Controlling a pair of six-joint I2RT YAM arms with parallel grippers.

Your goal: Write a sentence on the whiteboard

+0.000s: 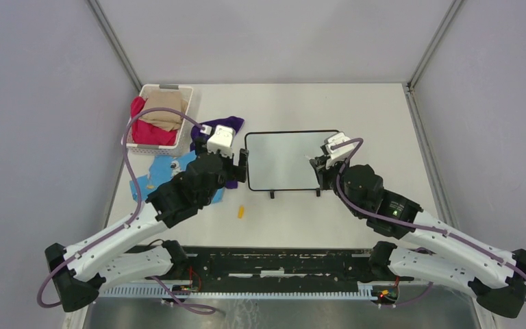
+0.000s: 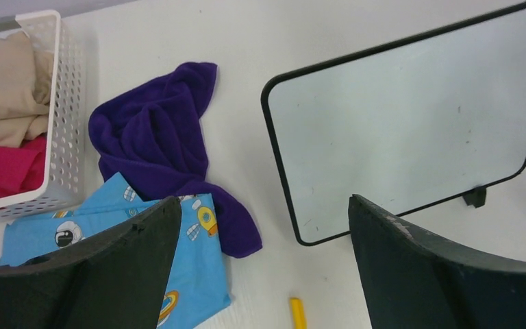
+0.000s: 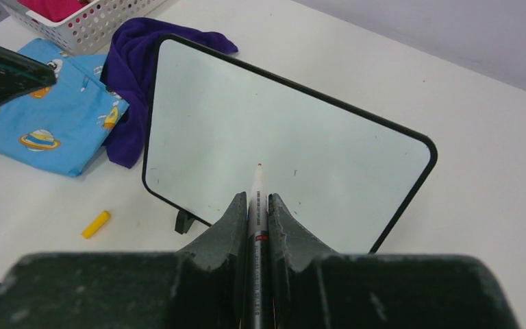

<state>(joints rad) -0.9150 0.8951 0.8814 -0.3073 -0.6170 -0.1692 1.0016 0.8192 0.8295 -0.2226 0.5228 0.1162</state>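
By the whiteboard (image 3: 281, 123), the right gripper (image 3: 257, 201) squeezes a marker (image 3: 257, 179) — the left gripper (image 2: 264, 207) hangs wide open, holding nothing.

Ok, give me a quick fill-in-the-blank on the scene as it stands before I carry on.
1. The right gripper is shut on a ____.
2. The whiteboard carries ____ writing so far.
3. The left gripper is ____, holding nothing.
4. The cloth nearest the whiteboard is ____ in colour.
Missing words: marker; no; open; purple.
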